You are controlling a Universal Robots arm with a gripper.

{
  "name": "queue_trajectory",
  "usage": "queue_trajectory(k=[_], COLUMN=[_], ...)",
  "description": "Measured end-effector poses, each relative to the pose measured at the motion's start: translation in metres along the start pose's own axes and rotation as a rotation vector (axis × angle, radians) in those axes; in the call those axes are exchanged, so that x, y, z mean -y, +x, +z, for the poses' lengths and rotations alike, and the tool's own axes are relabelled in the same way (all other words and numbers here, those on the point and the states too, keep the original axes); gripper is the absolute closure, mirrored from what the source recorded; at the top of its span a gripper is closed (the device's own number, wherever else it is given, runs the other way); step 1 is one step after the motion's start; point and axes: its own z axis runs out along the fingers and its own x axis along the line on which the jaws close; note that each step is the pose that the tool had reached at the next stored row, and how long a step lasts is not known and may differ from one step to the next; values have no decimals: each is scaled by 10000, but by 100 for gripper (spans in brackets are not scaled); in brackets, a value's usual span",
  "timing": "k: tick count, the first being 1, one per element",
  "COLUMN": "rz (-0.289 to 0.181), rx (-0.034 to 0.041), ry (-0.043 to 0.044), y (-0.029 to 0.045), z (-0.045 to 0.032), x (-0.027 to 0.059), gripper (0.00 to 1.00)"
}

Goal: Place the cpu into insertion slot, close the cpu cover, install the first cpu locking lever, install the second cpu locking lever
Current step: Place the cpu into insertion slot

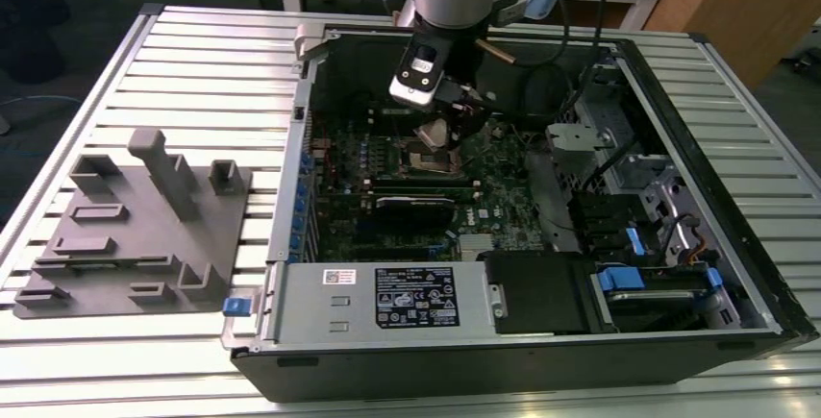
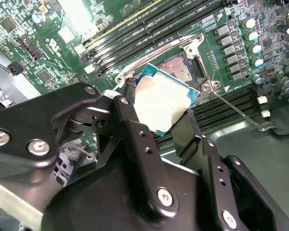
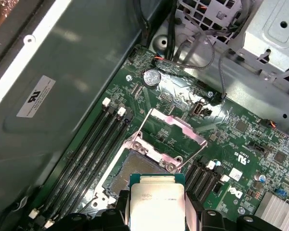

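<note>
First step in hand: the pincer grips the cpu by its edges, just above the open insertion slot. The cpu cover stands raised. Seating it likely calls for squaring the chip level with the socket.

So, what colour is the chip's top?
The chip has a silvery-grey top with a teal rim, clearest in the second wrist view.

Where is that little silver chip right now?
The cpu is clamped in the gripper just over the insertion slot in the second wrist view; the exterior view shows it inside the open computer case.
</note>
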Motion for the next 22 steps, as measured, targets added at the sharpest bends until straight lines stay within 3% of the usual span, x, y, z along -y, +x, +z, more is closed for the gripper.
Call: queue_trajectory(k=[5, 19, 22], rz=[594, 3104, 3236], rx=[53, 279, 292], ry=[14, 75, 80], y=[0, 1, 0], z=[5, 22, 21], x=[0, 2, 2], gripper=[46, 46, 46])
